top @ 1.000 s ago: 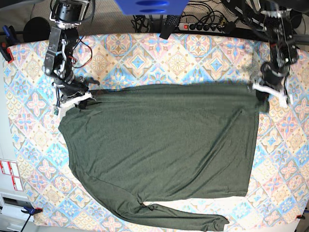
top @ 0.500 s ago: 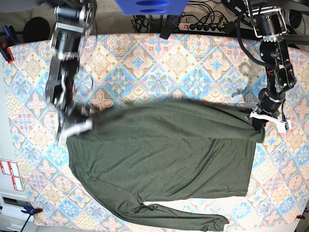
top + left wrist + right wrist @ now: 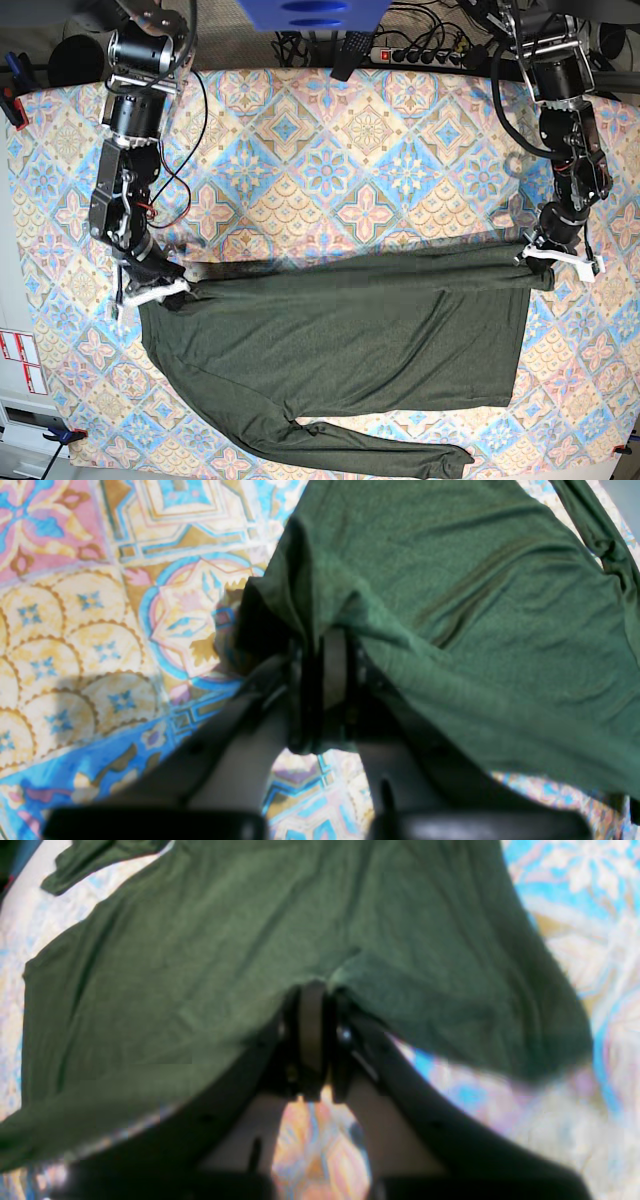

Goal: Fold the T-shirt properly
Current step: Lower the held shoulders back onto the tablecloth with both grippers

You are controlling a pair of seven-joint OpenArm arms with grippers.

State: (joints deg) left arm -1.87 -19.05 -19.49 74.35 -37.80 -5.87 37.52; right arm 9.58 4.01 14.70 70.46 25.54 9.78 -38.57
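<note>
On the patterned bench (image 3: 330, 130), the T-shirt (image 3: 340, 330) is held at its far edge by the closed jaws of both grippers, the lengthwise fold judged half-made, one sleeve (image 3: 380, 450) left untucked.

Base overhead, wrist views close, downward

We see the T-shirt (image 3: 340, 340) spread on the patterned tablecloth (image 3: 330, 150), its far edge pinched at both corners: the right gripper (image 3: 150, 288) clamps one, the left gripper (image 3: 556, 262) the other. One sleeve trails along the near edge.
</note>
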